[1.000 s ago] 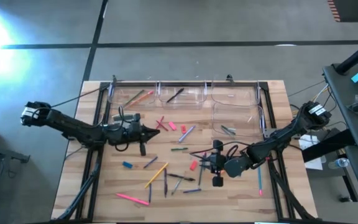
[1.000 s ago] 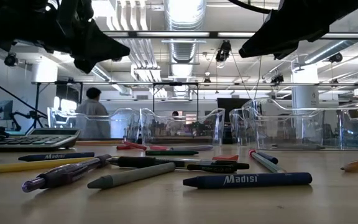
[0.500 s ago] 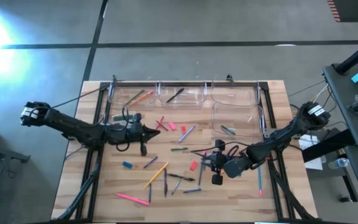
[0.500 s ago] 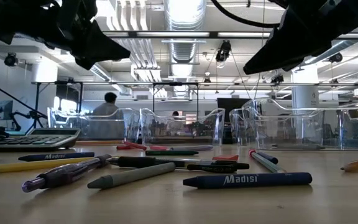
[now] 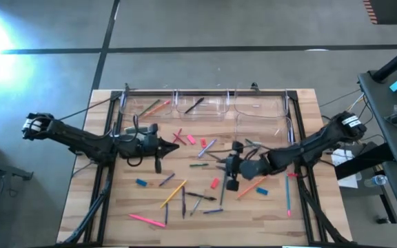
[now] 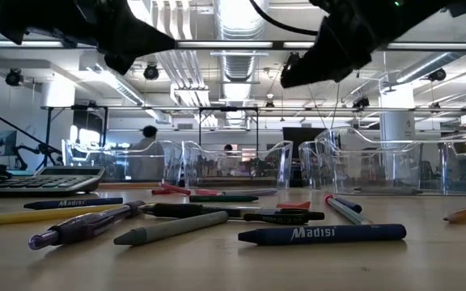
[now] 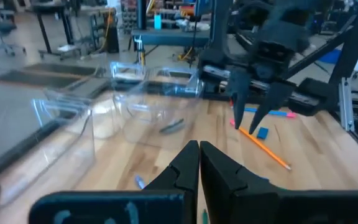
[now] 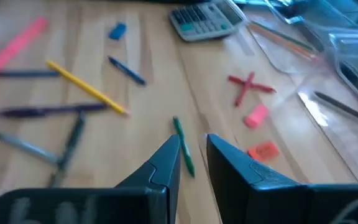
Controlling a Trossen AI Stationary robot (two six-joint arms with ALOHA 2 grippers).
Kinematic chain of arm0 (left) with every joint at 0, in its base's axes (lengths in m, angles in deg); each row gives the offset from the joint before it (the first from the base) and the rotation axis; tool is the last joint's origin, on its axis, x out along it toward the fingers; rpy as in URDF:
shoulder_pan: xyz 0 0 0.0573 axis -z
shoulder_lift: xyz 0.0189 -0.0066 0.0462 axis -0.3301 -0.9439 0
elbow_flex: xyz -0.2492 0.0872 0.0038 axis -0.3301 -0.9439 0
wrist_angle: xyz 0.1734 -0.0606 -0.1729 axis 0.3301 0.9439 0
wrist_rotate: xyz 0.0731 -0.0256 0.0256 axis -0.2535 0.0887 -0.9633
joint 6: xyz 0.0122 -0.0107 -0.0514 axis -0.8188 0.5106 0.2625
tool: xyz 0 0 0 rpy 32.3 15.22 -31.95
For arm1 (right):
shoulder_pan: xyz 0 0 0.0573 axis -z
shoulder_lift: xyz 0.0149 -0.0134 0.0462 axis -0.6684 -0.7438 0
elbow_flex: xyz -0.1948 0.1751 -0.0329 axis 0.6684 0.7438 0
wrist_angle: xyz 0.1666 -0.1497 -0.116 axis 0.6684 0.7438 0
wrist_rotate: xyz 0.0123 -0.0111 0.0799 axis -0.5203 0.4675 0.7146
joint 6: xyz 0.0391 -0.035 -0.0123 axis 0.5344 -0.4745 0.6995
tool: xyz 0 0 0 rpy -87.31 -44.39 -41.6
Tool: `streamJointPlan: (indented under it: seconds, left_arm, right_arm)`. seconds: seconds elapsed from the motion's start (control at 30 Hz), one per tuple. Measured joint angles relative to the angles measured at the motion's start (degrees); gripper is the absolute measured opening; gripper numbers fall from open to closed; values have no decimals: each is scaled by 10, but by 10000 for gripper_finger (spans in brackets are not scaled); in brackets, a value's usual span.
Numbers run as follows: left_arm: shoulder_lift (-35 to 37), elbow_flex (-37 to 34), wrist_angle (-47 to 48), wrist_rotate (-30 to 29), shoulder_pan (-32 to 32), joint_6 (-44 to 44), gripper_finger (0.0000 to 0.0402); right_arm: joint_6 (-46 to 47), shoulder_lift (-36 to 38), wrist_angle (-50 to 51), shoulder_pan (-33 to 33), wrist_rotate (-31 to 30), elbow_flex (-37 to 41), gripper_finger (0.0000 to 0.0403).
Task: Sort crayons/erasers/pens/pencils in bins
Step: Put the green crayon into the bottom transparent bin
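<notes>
My right hand hangs above the tabletop, nearly clenched and grasping nothing, with a green crayon lying just ahead of it, long axis pointing away between my fingertips, while my left hand, clenched empty, hovers farther off beside the calculator.

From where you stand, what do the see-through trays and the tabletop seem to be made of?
The bins look like clear glossy plastic: the room shows through their walls and the rims catch light. The table looks like pale wood planks with a matte finish: grain and seams show, though it could be laminate.
</notes>
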Motion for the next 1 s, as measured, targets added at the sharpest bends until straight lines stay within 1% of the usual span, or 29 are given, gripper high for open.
streamJointPlan:
  seconds: [0.1, 0.23, 0.33, 0.43, 0.5, 0.63, 0.77, 0.83, 0.93, 1.0]
  left_arm:
    - [3, 12, -3, -1, -5, -44, 0]
    - [9, 33, -4, -3, -9, -91, 0]
    - [14, 47, 1, -2, -9, -108, 0]
    - [20, 55, 4, 0, -9, -110, 0]
    - [21, 58, 3, 0, -10, -111, 0]
    - [37, 57, 11, 0, -10, -113, 0]
    - [58, 57, 49, 1, -10, -112, 0]
    - [71, 55, 69, 1, -10, -112, 0]
    - [85, 54, 69, 1, -10, -114, 0]
    - [86, 53, 63, 0, -10, -124, 0]
  right_arm:
    - [-22, 21, -1, 26, 54, -11, 73]
    - [-56, 43, -1, 53, 90, -20, 73]
    - [-66, 39, -7, 69, 143, -28, 73]
    - [-69, 12, -9, 78, 193, -44, 79]
    - [-76, -8, 10, 80, 197, -57, 91]
    - [-82, -52, 36, 90, 194, -86, 129]
    - [-86, -92, 57, 99, 194, -108, 161]
    - [-86, -110, 51, 105, 197, -117, 171]
    - [-89, -137, 65, 115, 195, -124, 177]
    - [-82, -152, 63, 123, 205, -130, 177]
